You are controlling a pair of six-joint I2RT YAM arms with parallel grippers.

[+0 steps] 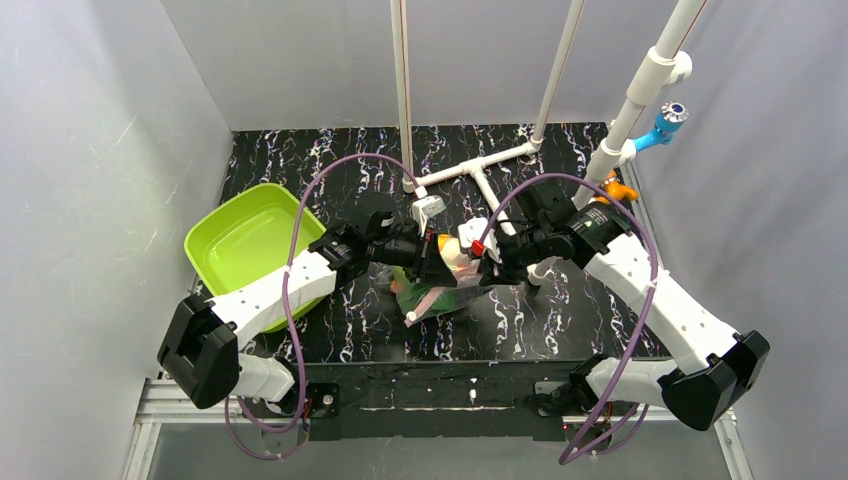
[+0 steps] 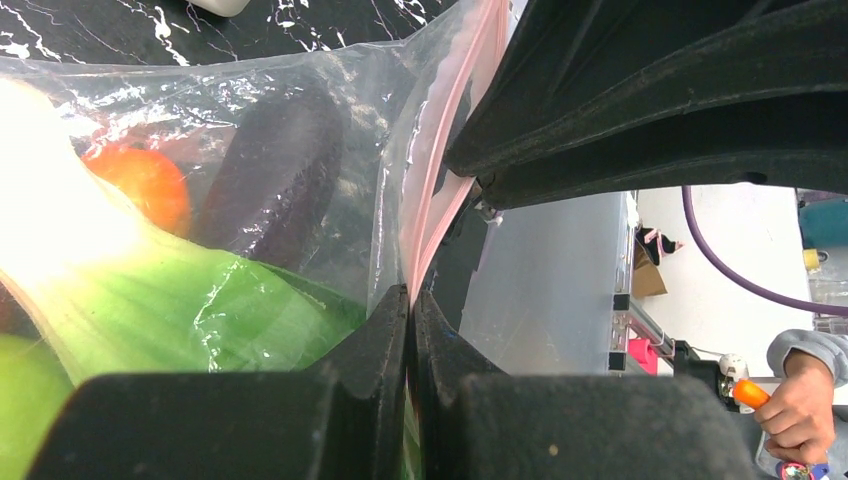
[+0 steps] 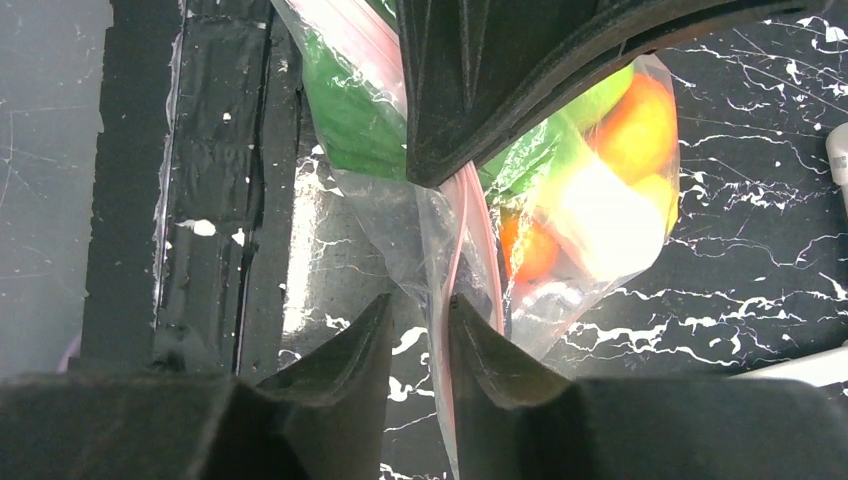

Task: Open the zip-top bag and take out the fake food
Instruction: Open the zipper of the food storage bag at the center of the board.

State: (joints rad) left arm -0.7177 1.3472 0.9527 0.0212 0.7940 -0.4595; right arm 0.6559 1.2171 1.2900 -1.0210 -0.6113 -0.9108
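The zip-top bag point(image 1: 440, 292) hangs between both grippers over the middle of the table, holding the fake food. In the left wrist view I see bok choy point(image 2: 200, 310), an orange piece point(image 2: 145, 185) and a dark eggplant point(image 2: 280, 170) through the plastic. My left gripper point(image 2: 411, 292) is shut on the bag's pink zip strip point(image 2: 445, 150). My right gripper point(image 3: 420, 305) stands narrowly open. The other lip of the bag point(image 3: 400, 230) runs down between its fingers against the right-hand one. Orange point(image 3: 527, 250) and yellow-orange fruit point(image 3: 640, 125) show in that view.
A lime-green tray point(image 1: 250, 240) sits at the left of the table. A white pipe frame point(image 1: 480, 165) stands behind the bag, with a blue fitting point(image 1: 668, 122) on the right post. The table's black taped front edge point(image 3: 230, 200) lies close under the bag.
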